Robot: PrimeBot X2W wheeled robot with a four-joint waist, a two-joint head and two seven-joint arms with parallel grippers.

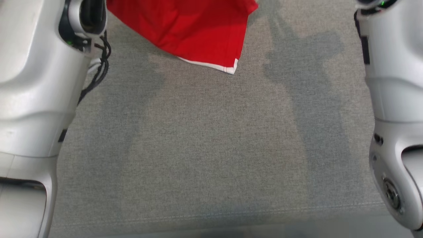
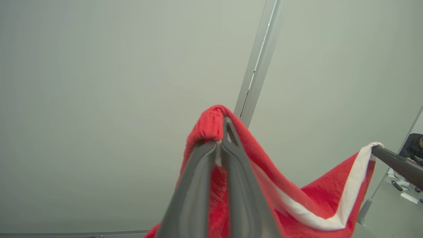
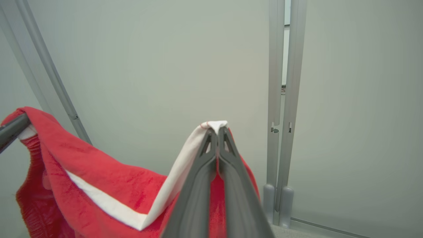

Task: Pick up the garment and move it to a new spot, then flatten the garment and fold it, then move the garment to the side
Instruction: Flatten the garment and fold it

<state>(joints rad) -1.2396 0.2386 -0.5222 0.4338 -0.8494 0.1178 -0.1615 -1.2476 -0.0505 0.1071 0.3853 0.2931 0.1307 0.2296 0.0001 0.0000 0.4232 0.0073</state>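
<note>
Left pincer (image 2: 222,134) and right pincer (image 3: 217,131) each clench a garment (image 1: 198,29) corner, cloth slung between them above the desk (image 1: 211,148) at its far edge.

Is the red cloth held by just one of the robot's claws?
No: the left gripper pinches one edge of the red garment, and the right gripper grips its white-trimmed corner.

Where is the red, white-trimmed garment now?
The red garment hangs between the shut left gripper and right gripper; its lower corner shows top centre in the head view, over the grey cloth surface.
</note>
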